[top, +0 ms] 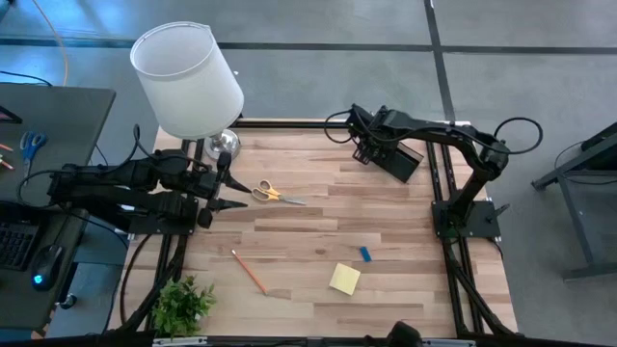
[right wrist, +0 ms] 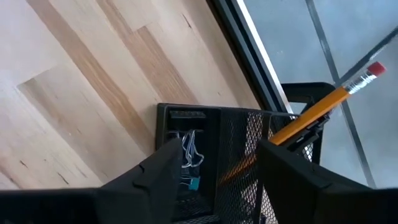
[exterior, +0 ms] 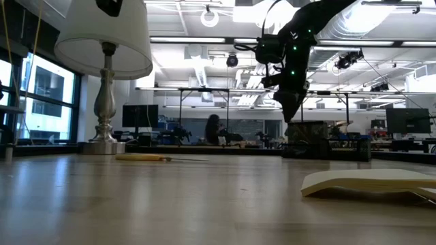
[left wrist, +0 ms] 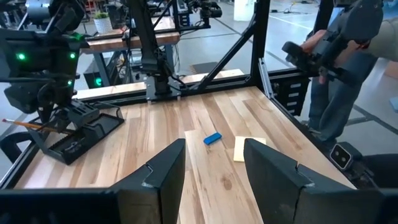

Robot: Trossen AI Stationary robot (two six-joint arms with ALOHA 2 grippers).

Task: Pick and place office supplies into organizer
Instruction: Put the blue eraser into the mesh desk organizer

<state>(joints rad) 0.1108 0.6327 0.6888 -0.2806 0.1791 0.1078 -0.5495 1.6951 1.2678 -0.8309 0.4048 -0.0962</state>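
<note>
**Step in hand: placing a pencil in the organizer**

1. The right gripper (right wrist: pixel 219 149) hangs directly over the black mesh organizer (right wrist: pixel 186 115) at the far right of the counter (top: pixel 318 231).
2. Its fingers stand wide, with a gap far broader than the yellow pencil (right wrist: pixel 323 107). The pencil leans in the mesh compartment, eraser end up. I see no finger touching it, so I judge it released.
3. Binder clips (right wrist: pixel 189 155) lie in the adjacent compartment.
4. To finish well, I would lift straight up and keep the fingers wide. The pencil's slanted top lies close to 1 finger, and a sideways exit could catch it and tip the light organizer.

**Remaining supplies, all on the counter and apart from one another**

- Yellow-handled scissors (top: pixel 275 194), just beside the left gripper (top: pixel 229 185).
- Orange pencil (top: pixel 249 272), near the front.
- Yellow sticky-note pad (top: pixel 344 279).
- Blue eraser (top: pixel 365 253), near the pad.

The left gripper waits over the counter's left edge with its fingers partly open and holding nothing.

**Surface and room**

- The counter is pale wood plank in a black frame.
- A white-shaded lamp (top: pixel 188 77) stands at the back left.
- A small green plant (top: pixel 183 304) sits at the front left.
- Beyond the counter is an open lab. 1 person (left wrist: pixel 348 50) stands close to its front side, and another person (exterior: pixel 213 129) sits far off.
</note>
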